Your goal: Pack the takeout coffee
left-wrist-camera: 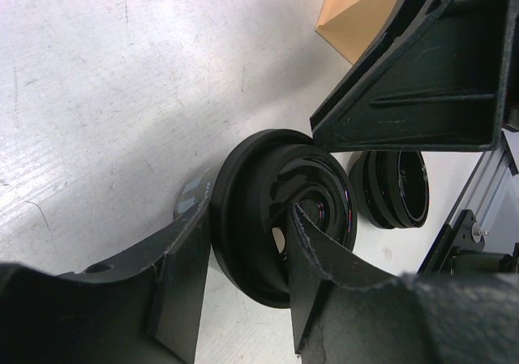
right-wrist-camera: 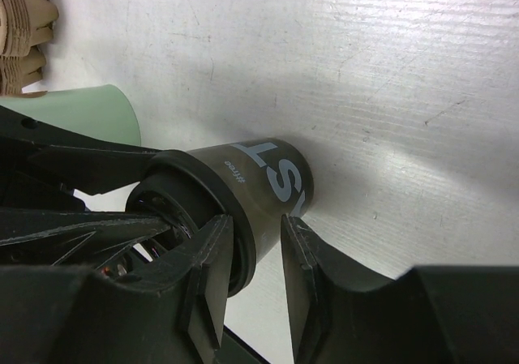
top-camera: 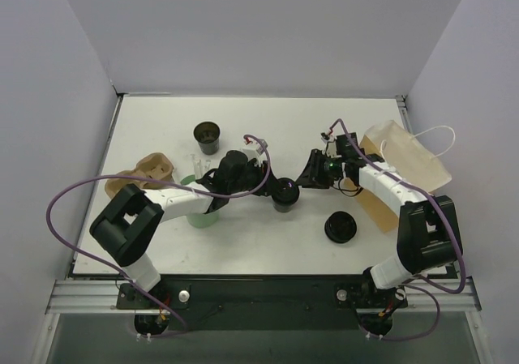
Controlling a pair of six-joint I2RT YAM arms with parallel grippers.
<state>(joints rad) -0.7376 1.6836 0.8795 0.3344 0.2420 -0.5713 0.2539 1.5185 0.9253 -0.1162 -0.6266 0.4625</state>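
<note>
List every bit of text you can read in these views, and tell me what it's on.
"ST": large white letters on the side of the takeout coffee, seen in the right wrist view; the rest of the word is hidden.
Small white print beside those letters: too small to read.
No other text is legible in any view.

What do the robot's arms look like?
The left arm and the right arm are white tubes with chunky black joints, and a purple cable loops along each. The left gripper and the right gripper are black, each with two flat, wedge-shaped fingers. No markings show on them.
</note>
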